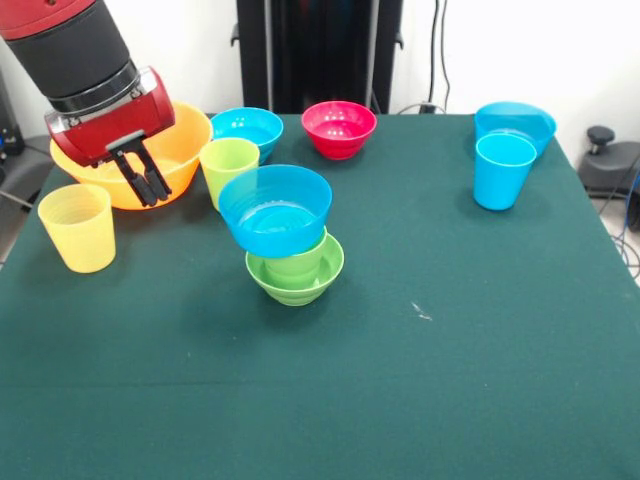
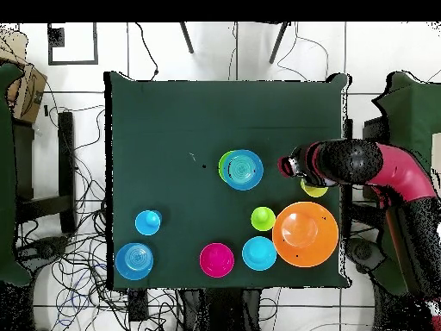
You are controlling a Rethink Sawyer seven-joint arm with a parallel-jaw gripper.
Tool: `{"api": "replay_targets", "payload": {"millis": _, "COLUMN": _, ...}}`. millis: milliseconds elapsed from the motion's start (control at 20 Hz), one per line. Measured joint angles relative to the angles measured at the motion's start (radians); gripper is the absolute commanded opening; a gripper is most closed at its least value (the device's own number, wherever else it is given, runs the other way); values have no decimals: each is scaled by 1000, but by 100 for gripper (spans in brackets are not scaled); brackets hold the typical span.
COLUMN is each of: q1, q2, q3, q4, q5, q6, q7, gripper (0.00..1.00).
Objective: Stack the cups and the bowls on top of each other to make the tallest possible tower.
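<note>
The tower stands mid-table: a small green bowl (image 1: pixel 296 287) as base, a green cup (image 1: pixel 300 260) in it, and a blue bowl (image 1: pixel 275 208) resting tilted on top. In the overhead view the blue bowl (image 2: pixel 244 167) covers most of the green bowl (image 2: pixel 224 163). My gripper (image 1: pixel 148 181) hangs shut and empty in front of the large yellow-orange bowl (image 1: pixel 185 150), left of the tower and apart from it. In the overhead view the gripper (image 2: pixel 288 164) is right of the tower. A pale yellow cup (image 1: pixel 78 227), a yellow-green cup (image 1: pixel 229 165) and a sky blue cup (image 1: pixel 503 170) stand loose.
A small blue bowl (image 1: pixel 247 130) and a red bowl (image 1: pixel 339 128) sit at the table's far side. A wider blue bowl (image 1: pixel 515 122) sits behind the sky blue cup at the far right. The dark green table (image 1: pixel 400 380) has its near half bare.
</note>
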Motion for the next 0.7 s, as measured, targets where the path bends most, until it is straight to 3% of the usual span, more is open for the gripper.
{"api": "replay_targets", "payload": {"millis": 700, "q1": 0, "q2": 0, "q3": 0, "q4": 56, "q5": -17, "q6": -115, "q7": 0, "gripper": 0}}
